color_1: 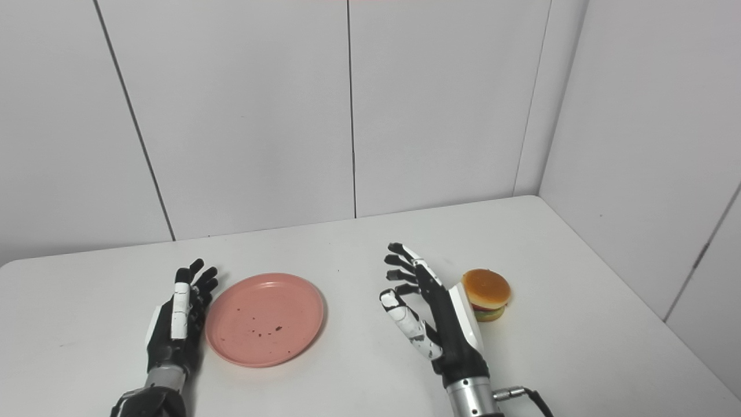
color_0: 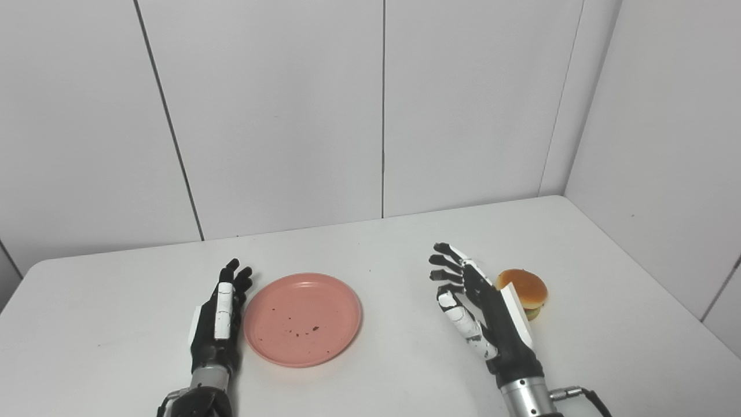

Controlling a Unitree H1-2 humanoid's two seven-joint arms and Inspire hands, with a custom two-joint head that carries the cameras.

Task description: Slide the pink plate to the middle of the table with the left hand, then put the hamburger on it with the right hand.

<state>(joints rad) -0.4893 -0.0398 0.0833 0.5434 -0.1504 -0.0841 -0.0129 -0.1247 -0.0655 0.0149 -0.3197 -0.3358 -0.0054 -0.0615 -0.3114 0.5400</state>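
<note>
Left hand (color_0: 217, 315) sits on the white tabletop (color_0: 382, 249), edge-on, fingers extended and close together, holding nothing. Its inner side is right against the left rim of the pink plate (color_0: 303, 319); can't tell from either view if it actually touches.

Pink plate lies flat on the tabletop, left of centre, about midway between front and back. Round, shallow, with a few dark crumbs (color_0: 304, 332) scattered in the lower middle of it. Nothing else on it.

Bare tabletop between the plate and the right hand.

Right hand (color_0: 483, 310) is raised a bit off the surface, palm facing left toward the plate, fingers spread and slightly curled, thumb out to the side. Wide, nothing in it.

Hamburger (color_0: 524, 292) stands upright on the tabletop just beside the back of the right hand, on its right side. Tan bun on top, red and green layers visible underneath in the right eye view. The hand partly hides its left edge; contact unclear. Hamburger is well apart from the plate.
</note>
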